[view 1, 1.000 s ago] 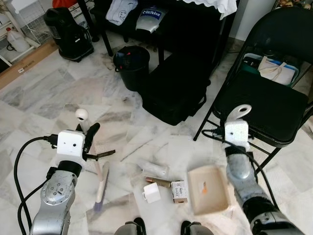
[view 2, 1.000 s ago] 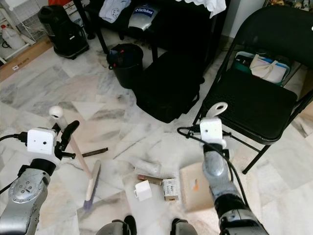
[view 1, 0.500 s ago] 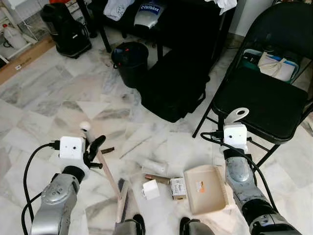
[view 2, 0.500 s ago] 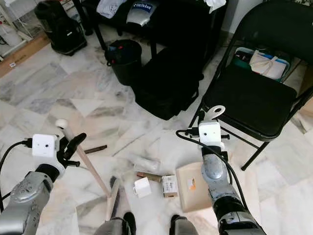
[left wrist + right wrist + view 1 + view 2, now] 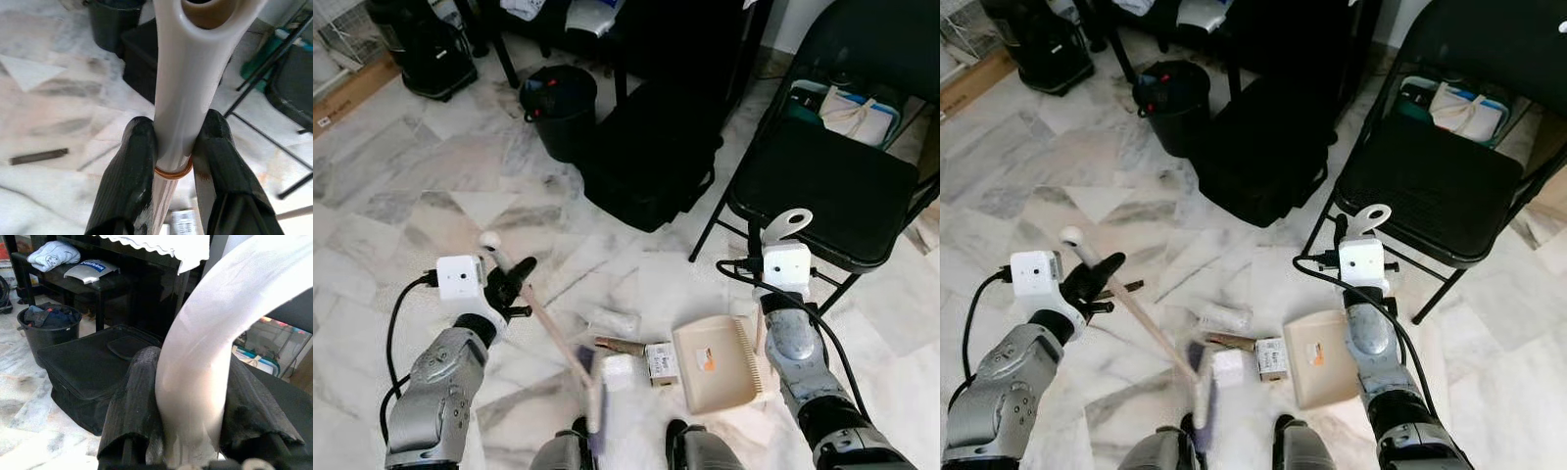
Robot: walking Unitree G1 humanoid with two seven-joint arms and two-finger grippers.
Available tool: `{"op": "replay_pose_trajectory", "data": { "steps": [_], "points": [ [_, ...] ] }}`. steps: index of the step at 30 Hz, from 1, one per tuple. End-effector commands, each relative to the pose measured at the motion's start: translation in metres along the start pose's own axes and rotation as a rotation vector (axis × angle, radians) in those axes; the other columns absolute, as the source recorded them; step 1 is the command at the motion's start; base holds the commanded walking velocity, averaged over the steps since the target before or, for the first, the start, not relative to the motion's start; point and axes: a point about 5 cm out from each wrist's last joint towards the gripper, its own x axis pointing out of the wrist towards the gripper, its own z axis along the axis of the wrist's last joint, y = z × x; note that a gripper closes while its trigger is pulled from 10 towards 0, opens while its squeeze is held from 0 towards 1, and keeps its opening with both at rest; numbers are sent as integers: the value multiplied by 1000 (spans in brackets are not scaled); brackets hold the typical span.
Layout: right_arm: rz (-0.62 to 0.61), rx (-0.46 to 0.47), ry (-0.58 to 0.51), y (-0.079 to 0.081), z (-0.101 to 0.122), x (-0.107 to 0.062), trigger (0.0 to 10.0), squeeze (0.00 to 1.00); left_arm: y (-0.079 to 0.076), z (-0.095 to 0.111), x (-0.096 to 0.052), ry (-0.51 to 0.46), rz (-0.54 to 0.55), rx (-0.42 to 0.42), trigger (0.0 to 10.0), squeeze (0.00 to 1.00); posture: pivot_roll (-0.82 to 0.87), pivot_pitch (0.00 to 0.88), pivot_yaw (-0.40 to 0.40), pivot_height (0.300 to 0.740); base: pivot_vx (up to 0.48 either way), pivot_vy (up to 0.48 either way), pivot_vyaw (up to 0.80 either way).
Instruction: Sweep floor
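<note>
Left gripper [image 5: 172, 147] clenches brush [image 5: 592, 397] — white box [image 5: 618, 371] just beside its head.

The brush [image 5: 548, 328] has a long pale wooden handle capped with a white plastic end, and it slants down across the marble floor [image 5: 401, 196] from upper left to lower right — its bristle head [image 5: 594, 406] meets the floor just left of the small white box [image 5: 618, 372]. The head looks blurred. The beige dustpan [image 5: 717, 364] lies flat on the floor to the right of that box, open side towards it, its white looped handle [image 5: 787, 224] standing up behind. Between brush head and dustpan lie the scraps — a crumpled clear wrapper [image 5: 613, 320], a brown stick [image 5: 620, 346], the white box and a printed carton [image 5: 660, 361].
</note>
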Motion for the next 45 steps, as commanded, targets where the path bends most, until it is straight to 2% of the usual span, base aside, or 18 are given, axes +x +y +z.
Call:
{"op": "replay_pose_trajectory", "data": {
  "steps": [1, 11, 16, 17, 19, 20, 22, 25, 27, 30, 37, 39, 42, 45],
  "points": [
    [46, 6, 85, 8, -16, -14, 10000, 0, 0, -8, -2, 42, -9, -48, 10000, 0, 24, 367, 58, 740, 0, 0, 0],
    [64, 16, 72, 9, -13, -14, 10000, 0, -12, 1, 7, 34, -44, -106, 10000, 0, 17, 385, 51, 740, 0, 0, 0],
    [76, 28, 60, 10, -10, -12, 10000, 0, -34, 7, 18, 28, -132, -159, 10000, 0, 15, 393, 47, 740, 0, 0, 0],
    [76, 28, 60, 10, -10, -12, 10000, 0, -34, 7, 18, 28, -132, -159, 10000, 0, 15, 393, 47, 740, 0, 0, 0],
    [88, 36, 55, 12, -8, -13, 10000, 0, -52, 9, 24, 41, -215, -183, 10000, 0, 11, 396, 46, 740, 0, 0, 0],
    [88, 36, 55, 12, -8, -13, 10000, 0, -52, 9, 24, 41, -215, -183, 10000, 0, 11, 396, 46, 740, 0, 0, 0],
    [90, 39, 57, 13, -9, -14, 10000, 0, -68, 10, 26, 49, -283, -200, 10000, 0, 11, 397, 46, 740, 0, 0, 0],
    [93, 40, 60, 13, -9, -14, 10000, 0, -80, 12, 24, 42, -332, -228, 10000, 0, 14, 399, 47, 740, 0, 0, 0],
    [95, 40, 61, 14, -9, -14, 10000, 0, -82, 11, 23, 46, -340, -225, 10000, 0, 16, 397, 47, 740, 0, 0, 0],
    [97, 41, 62, 15, -9, -14, 10000, 0, -83, 9, 21, 55, -341, -208, 10000, 0, 16, 397, 47, 740, 0, 0, 0],
    [93, 49, 52, 14, -6, -11, 10000, 0, -67, 4, 15, 74, -292, -103, 10000, 0, 17, 374, 46, 740, 0, 0, 0],
    [76, 67, 49, 13, -4, -10, 10000, 0, -62, 9, 14, 58, -272, -98, 10000, 0, 20, 364, 47, 740, 0, 0, 0],
    [10, 147, 31, 8, 4, -3, 10000, 0, -53, 26, 9, -8, -263, -94, 10000, 0, 27, 334, 47, 740, 0, 0, 0],
    [11, 151, 10, 8, 9, -1, 10000, 0, -52, 32, 5, -28, -275, -95, 10000, 0, 33, 317, 48, 740, 0, 0, 0]
  ]
}}
